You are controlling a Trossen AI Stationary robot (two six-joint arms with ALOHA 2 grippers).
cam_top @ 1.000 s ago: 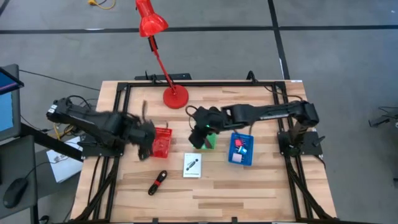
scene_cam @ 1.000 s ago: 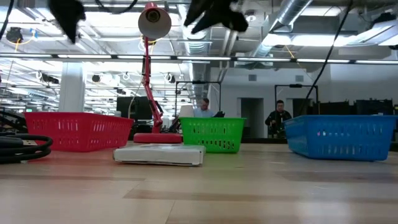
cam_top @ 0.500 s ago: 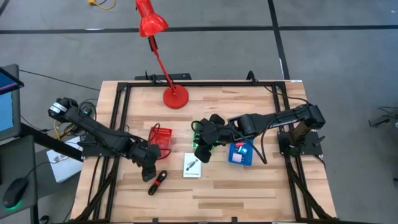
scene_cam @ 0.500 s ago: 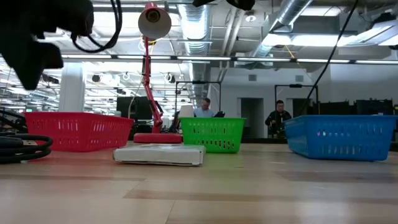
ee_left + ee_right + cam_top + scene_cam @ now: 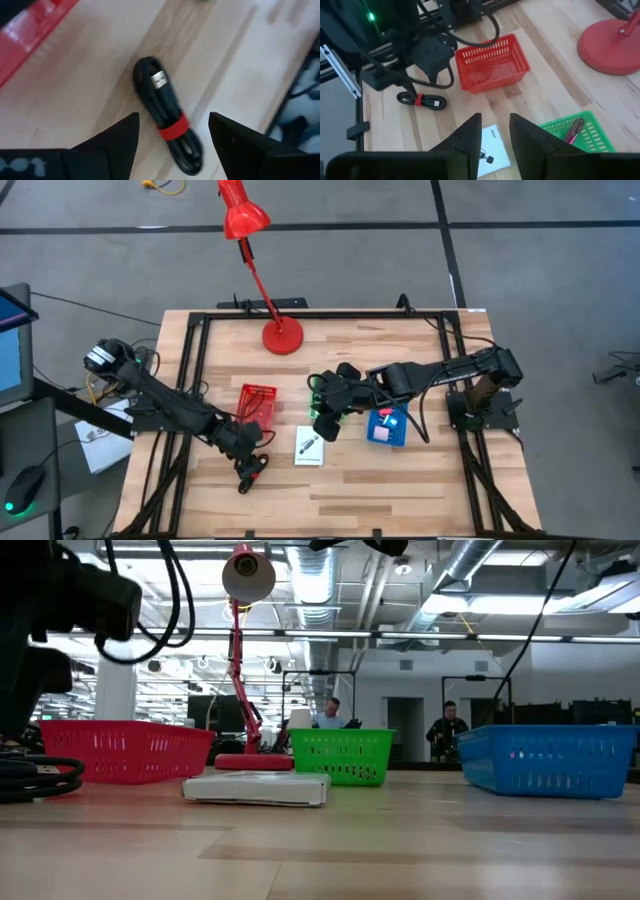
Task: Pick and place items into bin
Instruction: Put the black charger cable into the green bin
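A coiled black cord with a red band (image 5: 167, 115) lies flat on the wood near the table's front left (image 5: 252, 472). My left gripper (image 5: 173, 120) hangs just above it, pointing steeply down, open, with one finger on each side of the coil and not touching it. My right gripper (image 5: 495, 131) hovers high over the table's middle (image 5: 323, 420), its fingers a little apart with nothing between them. Below it lie a white card with a black mark (image 5: 309, 446) and a green bin (image 5: 575, 132) holding a pink-red stick (image 5: 572, 129).
A red bin (image 5: 258, 404) stands just beyond the cord and a blue bin (image 5: 388, 423) with small items stands at the right. The red lamp's base (image 5: 282, 337) sits at the back. Black frame rails run along the table's edges. People stand in the room beyond.
My left gripper has swung from beside the red bin toward the table's near edge and dropped down over the cord, tipping steeper and rolling, still open. My right gripper has shifted a little toward the near edge, then held still.
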